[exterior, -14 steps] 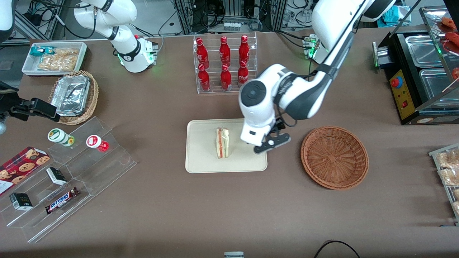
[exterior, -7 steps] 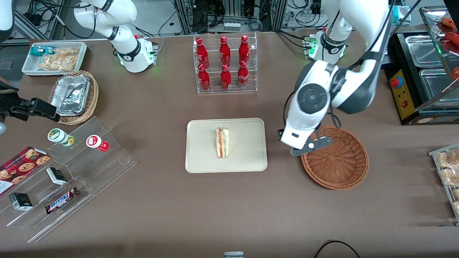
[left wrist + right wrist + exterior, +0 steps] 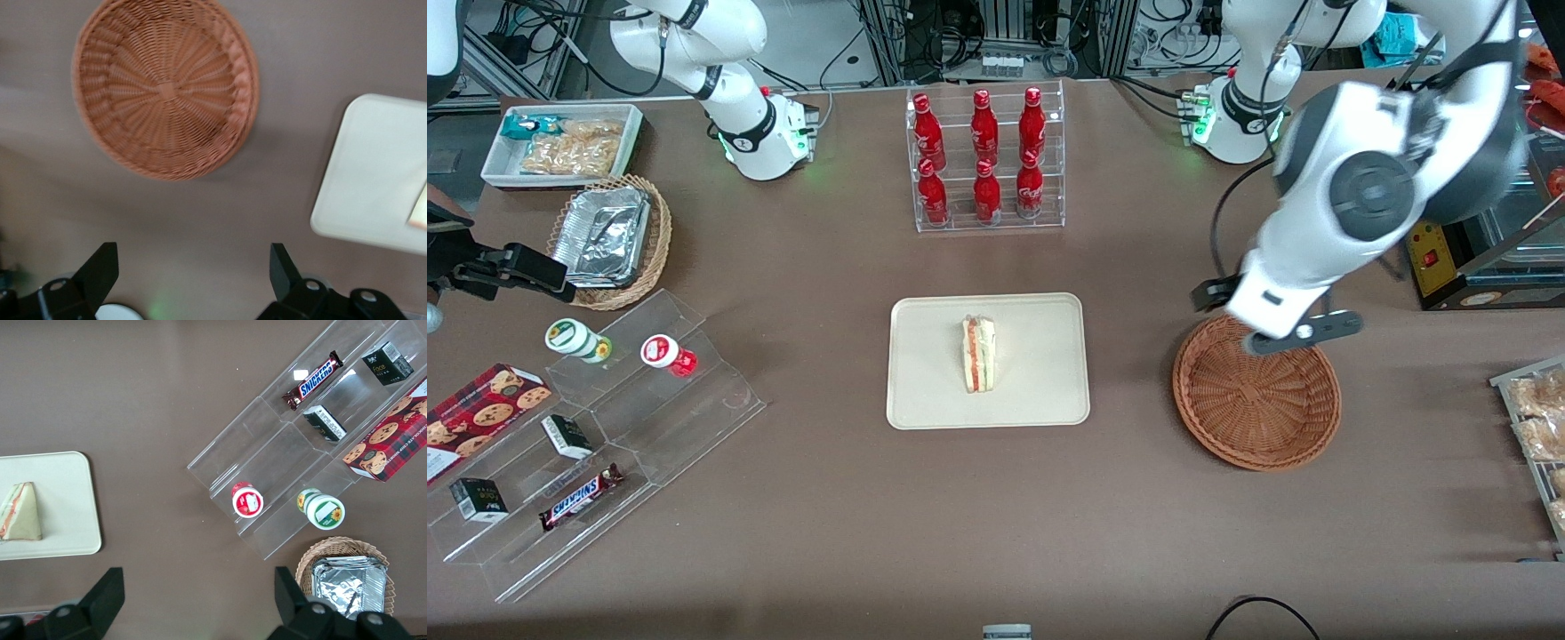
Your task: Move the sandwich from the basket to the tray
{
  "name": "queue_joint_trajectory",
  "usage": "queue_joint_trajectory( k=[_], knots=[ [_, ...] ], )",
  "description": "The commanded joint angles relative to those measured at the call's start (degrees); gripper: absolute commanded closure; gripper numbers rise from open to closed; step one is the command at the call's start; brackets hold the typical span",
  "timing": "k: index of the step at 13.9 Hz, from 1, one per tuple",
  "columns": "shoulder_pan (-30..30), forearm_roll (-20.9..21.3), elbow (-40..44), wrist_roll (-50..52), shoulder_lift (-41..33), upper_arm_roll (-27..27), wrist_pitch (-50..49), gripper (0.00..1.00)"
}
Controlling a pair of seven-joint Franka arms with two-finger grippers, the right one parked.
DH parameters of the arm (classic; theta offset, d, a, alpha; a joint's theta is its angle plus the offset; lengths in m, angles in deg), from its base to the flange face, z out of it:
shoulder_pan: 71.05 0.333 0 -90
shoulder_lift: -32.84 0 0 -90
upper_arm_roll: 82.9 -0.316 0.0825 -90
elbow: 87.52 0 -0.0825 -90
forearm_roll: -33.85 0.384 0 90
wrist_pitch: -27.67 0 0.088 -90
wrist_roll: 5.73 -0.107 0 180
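Claw [image 3: 1279, 322] risen back over basket [image 3: 1256, 404], fingers spread, empty

The hand [image 3: 1276, 322] hangs spread wide above the basket [image 3: 1256, 400]. Bare desk [image 3: 1129, 373] separates basket and tray [image 3: 1040, 391]. Only the sandwich [image 3: 978, 353] occupies the tray.

The working arm's hand [image 3: 1303, 333] covers part of the basket [image 3: 1254, 409] rim in the front view, while its wrist camera cuts off most of the tray [image 3: 373, 180] and nearly all the sandwich [image 3: 420, 212].
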Motion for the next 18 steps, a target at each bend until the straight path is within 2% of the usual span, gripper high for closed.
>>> queue_joint_trajectory(
  k=[1,7,9,13,18],
  knots=[
    [6.9,-1.1,-1.5,-7.9,-4.9,4.2,-4.0,0.00],
    [14.8,-0.6,5.5,-28.4,-6.8,3.0,-11.5,0.00],
    [14.3,-1.3,7.0,-30.4,-6.8,-2.5,-10.9,0.00],
    [12.5,-1.2,9.1,-30.8,-7.1,-5.8,-11.0,0.00],
    [9.3,-1.1,8.6,-29.5,-7.4,-7.1,-11.0,0.00]
  ],
)
